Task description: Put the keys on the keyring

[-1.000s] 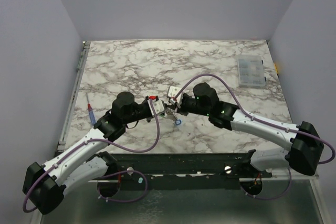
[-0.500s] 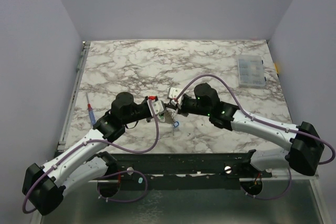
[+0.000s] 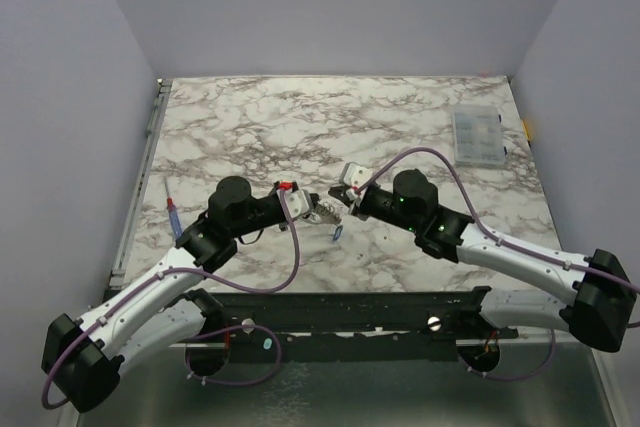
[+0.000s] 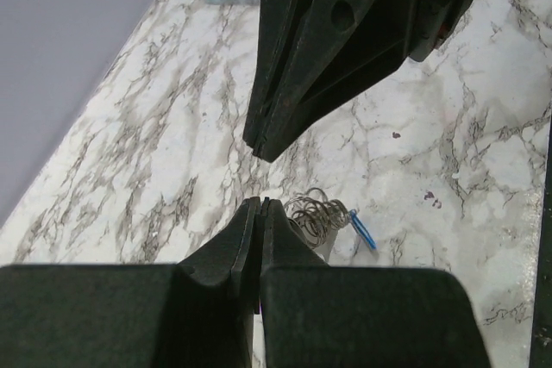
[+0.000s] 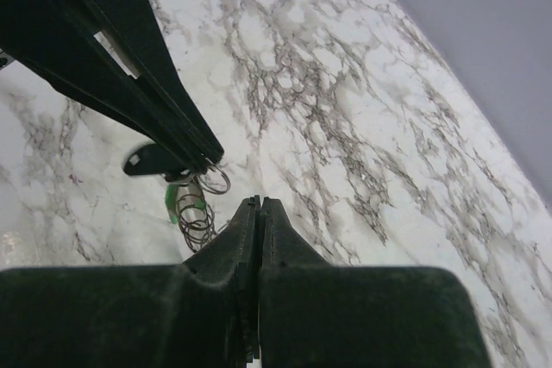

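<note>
Both jaws shut: left gripper [image 4: 260,202] pinches the keyring [image 4: 312,211] (thin, probably springy, slippery); right gripper [image 5: 259,202] empty; take the blue key [image 4: 363,231] by its head.

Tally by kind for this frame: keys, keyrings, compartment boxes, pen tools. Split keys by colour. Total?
Tiny plastic-headed keys: 2 (blue-headed key, green-headed key)
thin silvery metal keyring: 1
clear plastic compartment box: 1
blue-and-red pen-like tool: 1
Total: 5
</note>
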`<state>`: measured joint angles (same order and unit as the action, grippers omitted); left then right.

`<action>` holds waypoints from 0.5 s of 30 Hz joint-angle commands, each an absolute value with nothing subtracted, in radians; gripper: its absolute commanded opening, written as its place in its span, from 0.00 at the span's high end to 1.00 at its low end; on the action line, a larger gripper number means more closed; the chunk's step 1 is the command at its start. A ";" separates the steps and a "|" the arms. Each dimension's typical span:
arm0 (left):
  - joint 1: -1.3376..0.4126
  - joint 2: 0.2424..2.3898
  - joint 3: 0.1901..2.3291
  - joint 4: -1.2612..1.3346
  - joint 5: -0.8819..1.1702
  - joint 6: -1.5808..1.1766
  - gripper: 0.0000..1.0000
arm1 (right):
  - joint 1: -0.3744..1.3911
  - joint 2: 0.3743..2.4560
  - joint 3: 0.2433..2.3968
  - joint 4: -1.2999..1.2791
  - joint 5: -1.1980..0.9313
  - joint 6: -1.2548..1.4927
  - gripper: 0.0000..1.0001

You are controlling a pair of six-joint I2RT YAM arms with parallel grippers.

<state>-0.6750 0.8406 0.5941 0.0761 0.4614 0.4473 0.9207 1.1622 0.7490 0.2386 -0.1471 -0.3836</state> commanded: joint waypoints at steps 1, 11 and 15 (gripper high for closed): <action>-0.669 0.831 0.583 0.128 0.457 0.418 1.00 | 0.914 1.134 0.729 0.295 -0.092 -0.360 0.99; -0.654 0.834 0.574 0.152 0.530 0.415 1.00 | 0.914 1.125 0.750 0.190 -0.206 -0.409 0.86; -0.650 0.818 0.580 0.098 0.636 0.483 1.00 | 0.912 1.119 0.794 0.095 -0.298 -0.458 0.43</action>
<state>-0.6552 0.8406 0.5808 0.1097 0.4984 0.4244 0.9161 1.1294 0.7341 0.2073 -0.1799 -0.3973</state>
